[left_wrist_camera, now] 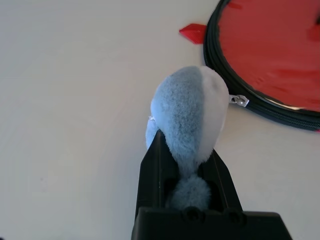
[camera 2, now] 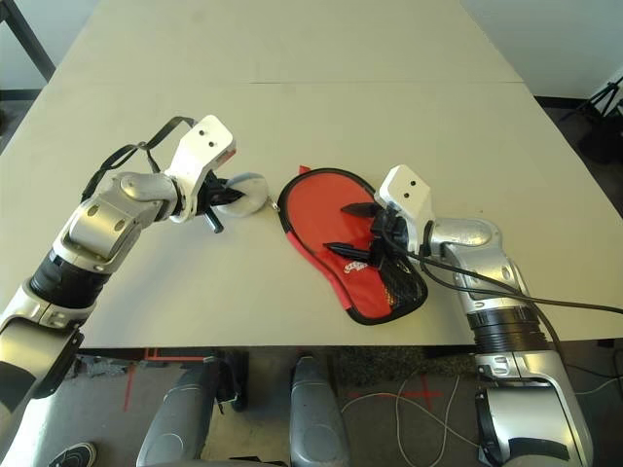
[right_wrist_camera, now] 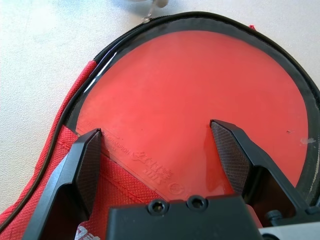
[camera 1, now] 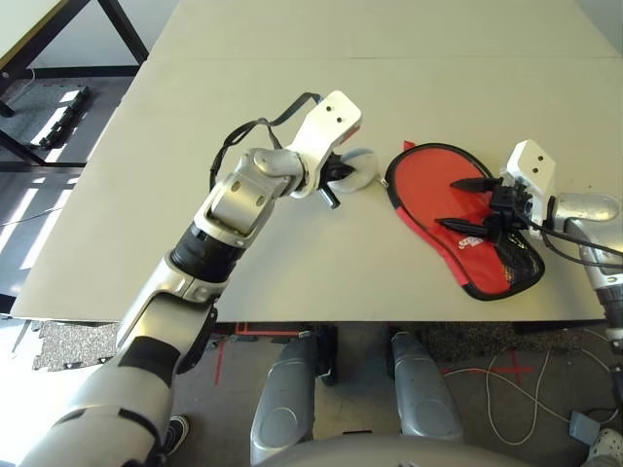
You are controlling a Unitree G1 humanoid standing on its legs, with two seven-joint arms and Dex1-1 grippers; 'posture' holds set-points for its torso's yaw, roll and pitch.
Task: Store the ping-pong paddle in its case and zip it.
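The ping-pong paddle [right_wrist_camera: 200, 100] is lying inside its case [camera 1: 487, 272] on the tabletop [camera 1: 292, 88], its round red face showing through the case's clear window, so the storing half of the job looks done and the zipping is what remains. That probably explains how the two arms are set. The left gripper [left_wrist_camera: 187, 165] is pinching a blue-and-white fluffy ball [left_wrist_camera: 187, 107] between its fingers [left_wrist_camera: 155, 170], which are squeezed nearly shut on the fluff; the ball appears to hang from the zipper's small metal pull [left_wrist_camera: 240, 100], so it is likely serving as a soft handle for drawing the zip along the black trim. The ball is sitting just beside the rounded end of the case. The right gripper [right_wrist_camera: 155, 140] is hovering over the paddle's face with its fingers [right_wrist_camera: 85, 160] spread wide and holding nothing, the red rubber lying directly between and beneath them; I judge it is poised to press down and steady the case while the left arm pulls.
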